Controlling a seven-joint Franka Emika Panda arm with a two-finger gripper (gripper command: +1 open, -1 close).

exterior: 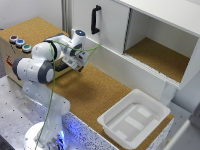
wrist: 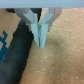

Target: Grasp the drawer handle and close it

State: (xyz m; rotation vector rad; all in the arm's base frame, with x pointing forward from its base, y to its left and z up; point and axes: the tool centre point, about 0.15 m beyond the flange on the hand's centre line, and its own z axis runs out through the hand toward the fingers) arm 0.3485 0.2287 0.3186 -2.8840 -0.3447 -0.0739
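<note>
My gripper (exterior: 80,64) hangs low over the cork surface, just off the side of a pale wooden box (exterior: 9,55) at the exterior view's left. In the wrist view the two fingertips (wrist: 40,39) are pressed together with nothing between them. A blurred black bar, which looks like the drawer handle (wrist: 17,52), lies right beside the fingers and is not held. A strip of pale tan wood with blue marks (wrist: 4,42) shows behind it, seemingly the drawer. In the exterior view my arm hides only part of the drawer front and handle.
Three coloured buttons (exterior: 20,43) sit on top of the wooden box. A large white cabinet (exterior: 150,30) with a black vertical handle (exterior: 95,20) and an open compartment stands behind. A white plastic tray (exterior: 134,117) lies on the cork at the exterior view's right.
</note>
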